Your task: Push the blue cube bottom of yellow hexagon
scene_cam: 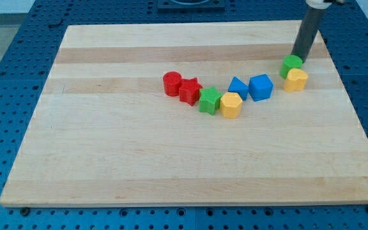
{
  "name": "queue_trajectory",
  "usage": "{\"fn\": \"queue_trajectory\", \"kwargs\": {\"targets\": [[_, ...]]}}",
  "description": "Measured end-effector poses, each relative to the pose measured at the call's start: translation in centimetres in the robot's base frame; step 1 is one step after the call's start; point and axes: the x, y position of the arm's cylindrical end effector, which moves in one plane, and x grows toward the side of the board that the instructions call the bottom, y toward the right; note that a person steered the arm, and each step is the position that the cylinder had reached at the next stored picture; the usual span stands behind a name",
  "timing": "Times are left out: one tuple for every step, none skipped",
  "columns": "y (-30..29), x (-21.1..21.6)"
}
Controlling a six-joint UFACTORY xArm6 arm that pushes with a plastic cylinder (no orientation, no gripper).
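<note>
The blue cube [260, 87] sits right of the board's middle, with a second, wedge-like blue block [237, 87] touching its left side. A yellow hexagon-like block [231, 105] lies below and left of the cube, next to a green block [209, 100]. Another yellow block [296, 80] sits to the cube's right, under a green round block [292, 64]. My tip [297, 57] is at the upper right, just above that green round block and well to the upper right of the blue cube.
A red cylinder [172, 84] and a red star-like block [190, 91] form the left end of the curved row. The wooden board [107, 160] lies on a blue perforated table [5, 51].
</note>
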Motion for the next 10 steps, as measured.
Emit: {"fn": "queue_trajectory", "kwargs": {"targets": [[0.2,-1.5],[-2.3,-2.7],[-6.6,1.6],[-8.3,7.8],[-8.5,12.8],[-9.1,14.9],[-11.8,16.0],[-16.0,16.5],[-19.3,17.7],[-22.3,20.2]]}}
